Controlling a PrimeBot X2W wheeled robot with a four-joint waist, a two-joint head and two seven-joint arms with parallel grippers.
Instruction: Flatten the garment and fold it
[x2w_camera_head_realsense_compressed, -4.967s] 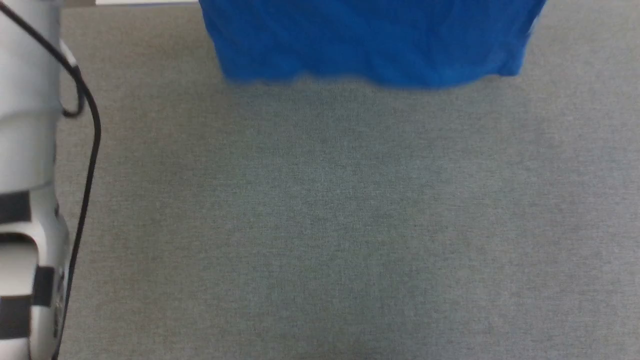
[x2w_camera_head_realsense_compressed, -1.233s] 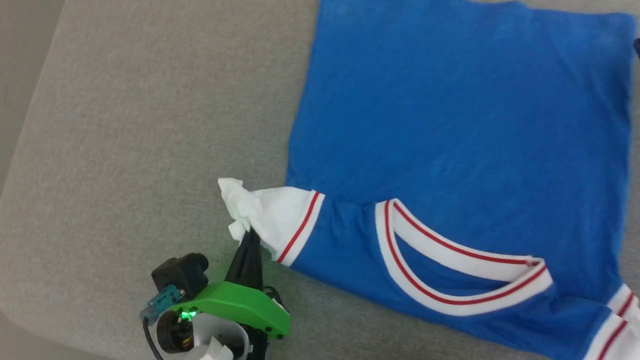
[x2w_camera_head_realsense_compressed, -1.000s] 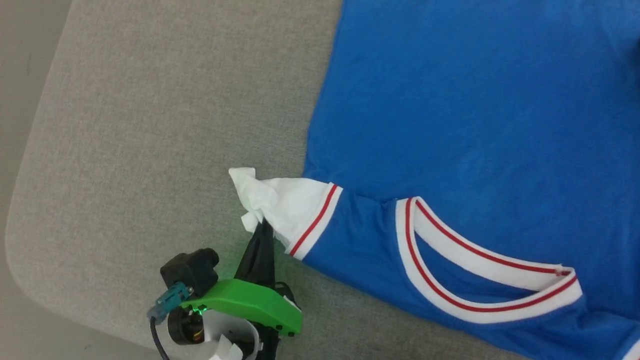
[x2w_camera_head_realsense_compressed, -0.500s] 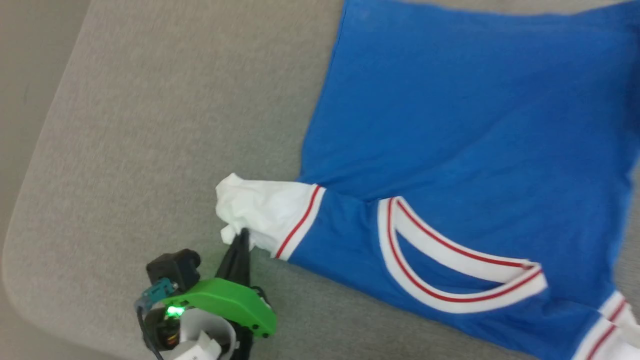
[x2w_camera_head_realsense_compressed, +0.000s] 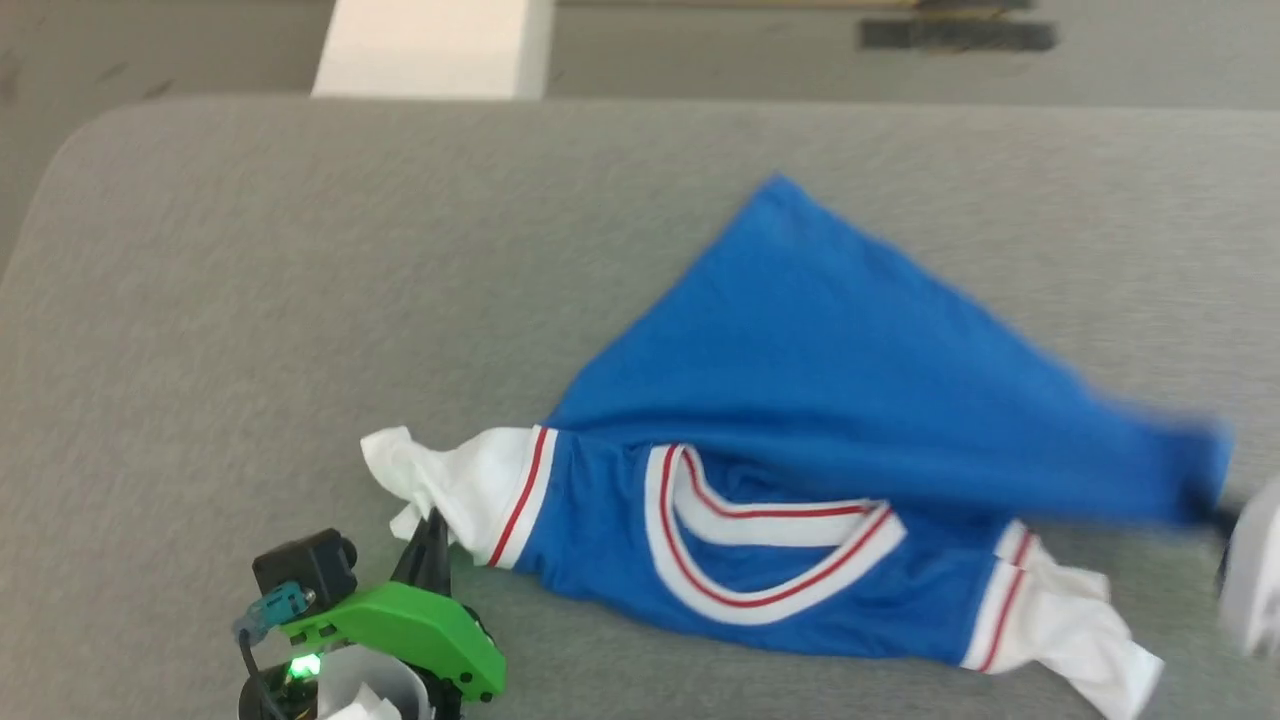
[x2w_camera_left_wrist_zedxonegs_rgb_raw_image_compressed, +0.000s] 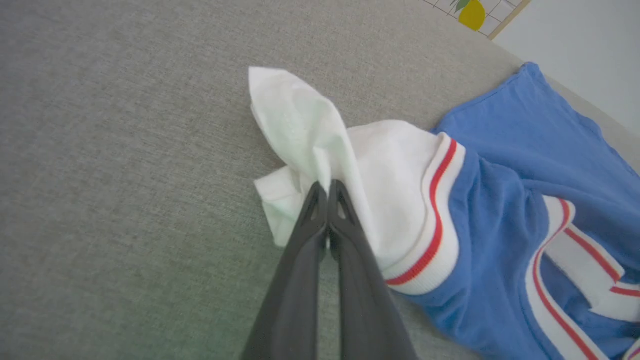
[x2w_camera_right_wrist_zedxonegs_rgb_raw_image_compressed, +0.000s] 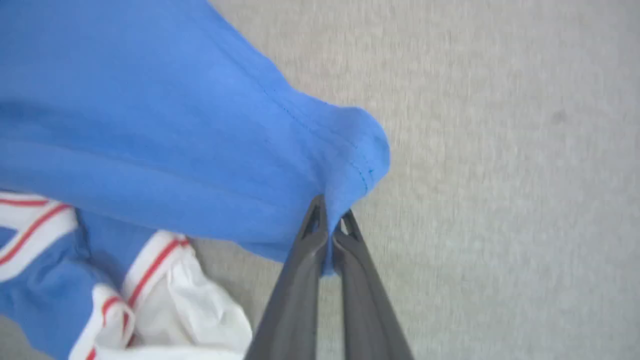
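We've got the garment (x2w_camera_head_realsense_compressed: 850, 400) on the near half of the grey table (x2w_camera_head_realsense_compressed: 220, 300), neckline toward us, its blue body drawn into a slanting fold from a far peak down to the right. Our left gripper (x2w_camera_left_wrist_zedxonegs_rgb_raw_image_compressed: 327, 186) is clamped tight on the bunched white left sleeve (x2w_camera_left_wrist_zedxonegs_rgb_raw_image_compressed: 310, 125). Our right gripper (x2w_camera_right_wrist_zedxonegs_rgb_raw_image_compressed: 330, 212) is pinched on a blue hem corner (x2w_camera_right_wrist_zedxonegs_rgb_raw_image_compressed: 365, 150), just beyond the loose right sleeve (x2w_camera_head_realsense_compressed: 1080, 650). Past the table's far edge sits a white block (x2w_camera_head_realsense_compressed: 430, 45).

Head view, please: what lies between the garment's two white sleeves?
The garment's blue shoulder panels and its red-and-white striped neckline lie there, shown in the head view.
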